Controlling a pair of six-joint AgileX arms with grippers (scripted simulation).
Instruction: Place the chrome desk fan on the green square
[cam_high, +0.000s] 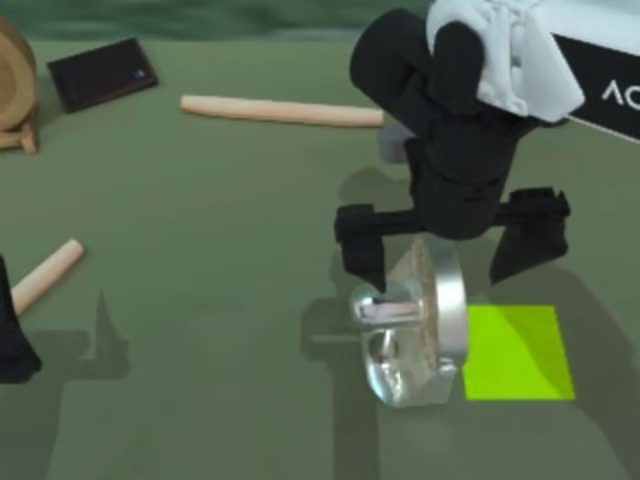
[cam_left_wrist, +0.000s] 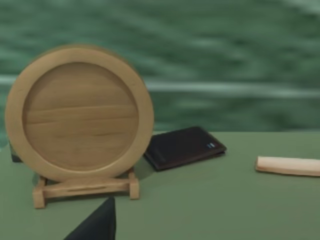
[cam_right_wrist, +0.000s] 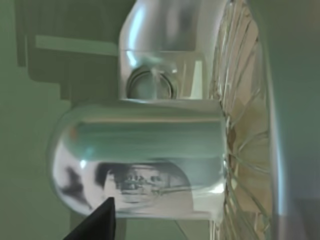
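Right gripper (cam_high: 445, 250) hanging wide open, straddling chrome desk fan (cam_high: 420, 325), gripping nothing; green square (cam_high: 516, 352) lying just beside fan, toward table's right edge. Left arm parked at left edge.

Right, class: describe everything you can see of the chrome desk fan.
The chrome desk fan is shiny silver metal: a round ringed head with a beige grille, a stubby motor cylinder and a rounded base. It stands upright on the table, its head edge-on from above, just left of the green square. The right gripper straddles it, fingers open, the left finger at the cylinder.
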